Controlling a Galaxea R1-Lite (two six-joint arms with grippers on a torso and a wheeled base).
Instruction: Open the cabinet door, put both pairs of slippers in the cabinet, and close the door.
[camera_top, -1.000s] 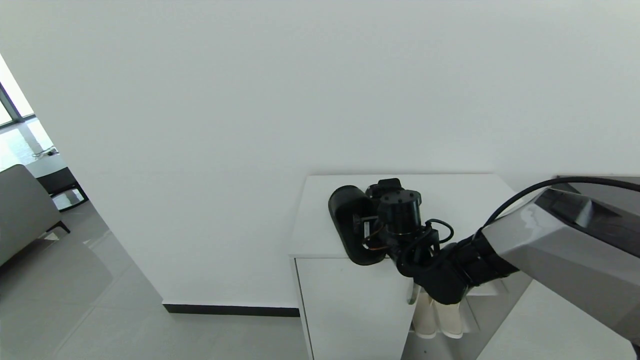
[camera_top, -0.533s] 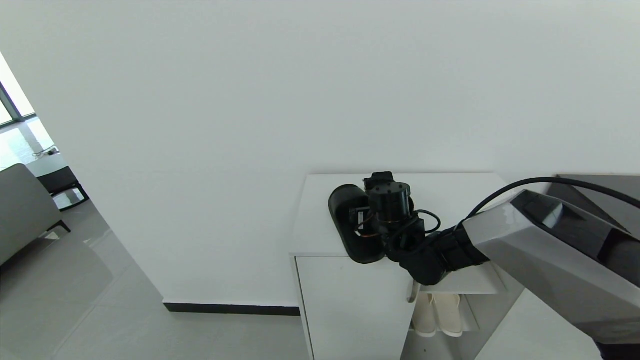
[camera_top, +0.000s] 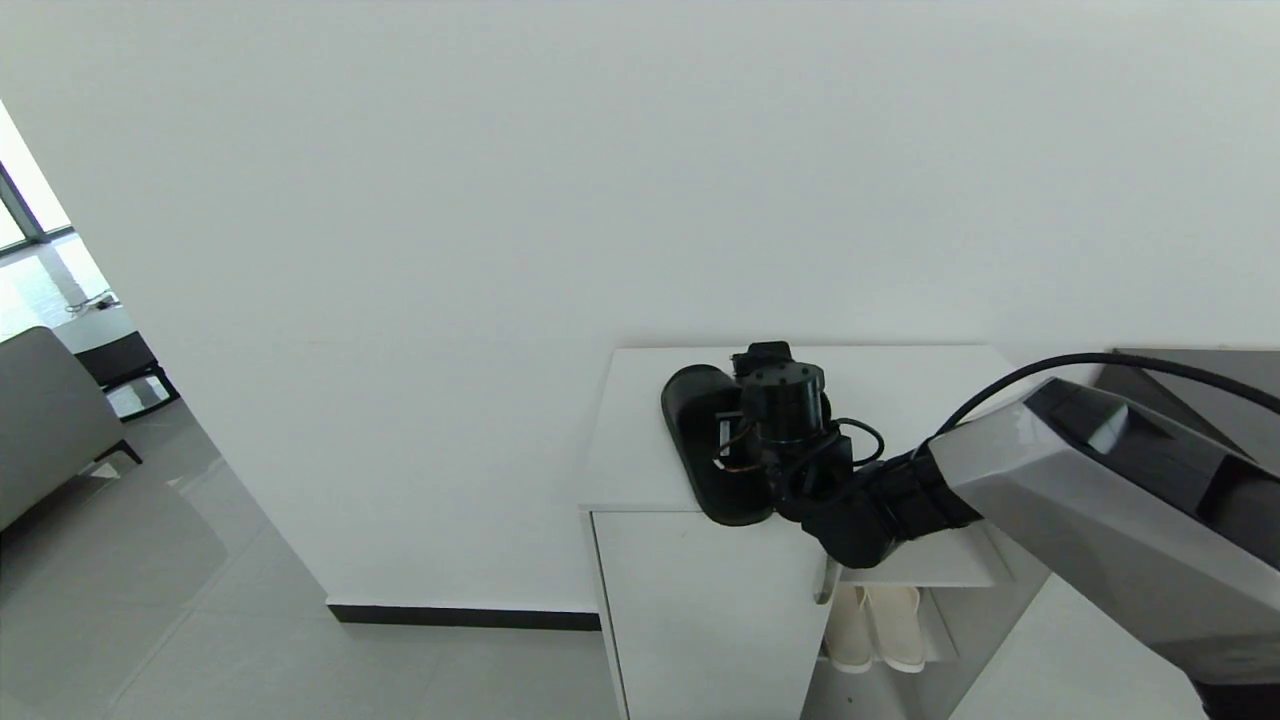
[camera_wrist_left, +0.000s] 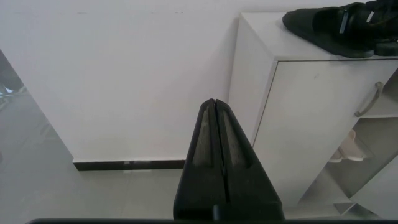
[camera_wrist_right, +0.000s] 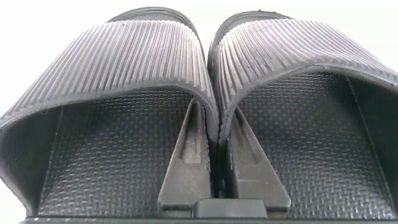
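Note:
A pair of black slippers (camera_top: 700, 450) lies side by side on top of the white cabinet (camera_top: 640, 470), near its front edge. My right gripper (camera_top: 735, 440) is at the pair from the right. In the right wrist view its fingers (camera_wrist_right: 186, 155) pinch the two inner strap edges of the black slippers (camera_wrist_right: 124, 81) together, so the right gripper (camera_wrist_right: 214, 162) is shut on them. A pair of white slippers (camera_top: 875, 630) stands on a lower shelf in the cabinet's open right half. My left gripper (camera_wrist_left: 214, 134) is shut on nothing, low and left of the cabinet (camera_wrist_left: 298, 112).
The cabinet's left door (camera_top: 700, 600) is shut and has a handle (camera_top: 825, 585) at its right edge. A white wall rises behind the cabinet. A grey sofa (camera_top: 40, 430) stands far left, with open floor (camera_top: 200, 650) between.
My right arm has drawn slightly left over the black slippers, uncovering the white slippers on the shelf below. The black pair has barely shifted.

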